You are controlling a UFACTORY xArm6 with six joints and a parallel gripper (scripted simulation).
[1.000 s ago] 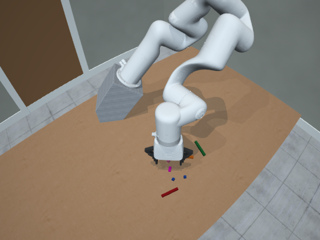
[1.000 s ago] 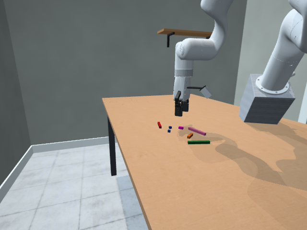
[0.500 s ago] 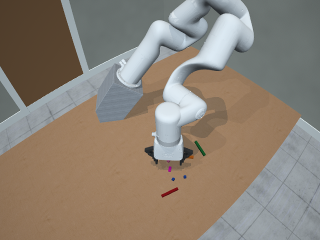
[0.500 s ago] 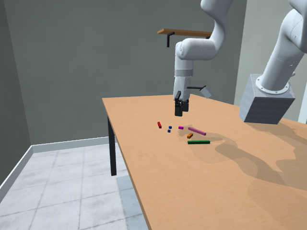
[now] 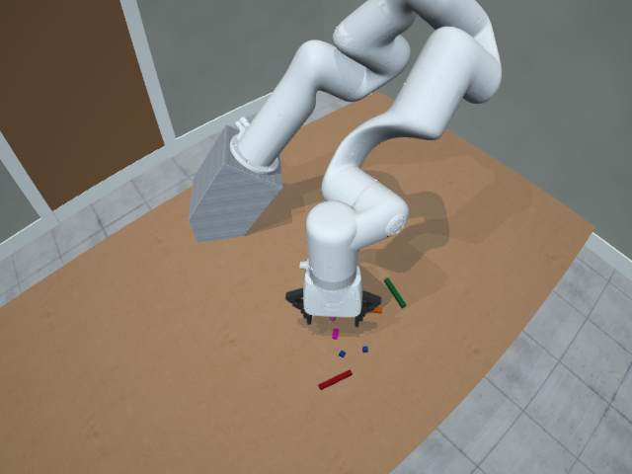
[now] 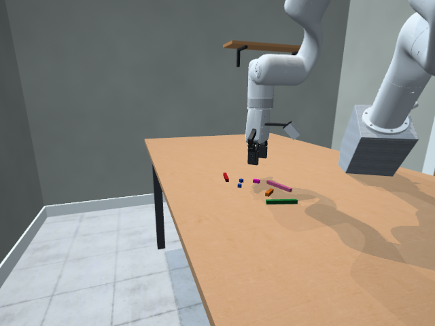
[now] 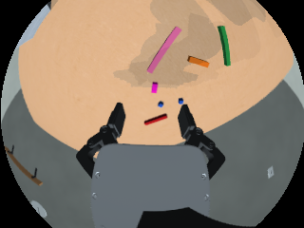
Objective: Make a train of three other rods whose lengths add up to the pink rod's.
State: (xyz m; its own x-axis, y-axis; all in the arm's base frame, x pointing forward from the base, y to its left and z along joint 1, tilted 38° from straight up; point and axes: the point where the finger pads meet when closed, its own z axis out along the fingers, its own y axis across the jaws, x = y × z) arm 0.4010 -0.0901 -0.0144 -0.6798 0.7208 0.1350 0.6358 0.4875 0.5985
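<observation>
Overhead, hand (image 5: pixel 333 322) (image 6: pixel 257 161) (image 7: pixel 152 109) points down, fingers spread wide, grasping nothing, above table (image 5: pixel 153 356) (image 6: pixel 316 263) (image 7: pixel 85 81).

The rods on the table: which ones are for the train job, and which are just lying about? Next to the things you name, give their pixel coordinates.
For the job:
- red rod (image 5: pixel 335 379) (image 6: pixel 225 176) (image 7: pixel 156 120)
- one blue rod (image 5: pixel 342 354) (image 6: pixel 240 180) (image 7: pixel 161 104)
- other blue rod (image 5: pixel 364 349) (image 6: pixel 239 185) (image 7: pixel 180 101)
- pink rod (image 5: pixel 332 318) (image 6: pixel 279 185) (image 7: pixel 163 49), just for measuring

Just lying about:
- magenta rod (image 5: pixel 335 333) (image 6: pixel 256 180) (image 7: pixel 154 87)
- orange rod (image 5: pixel 377 310) (image 6: pixel 269 192) (image 7: pixel 199 62)
- green rod (image 5: pixel 395 292) (image 6: pixel 281 202) (image 7: pixel 224 46)
</observation>
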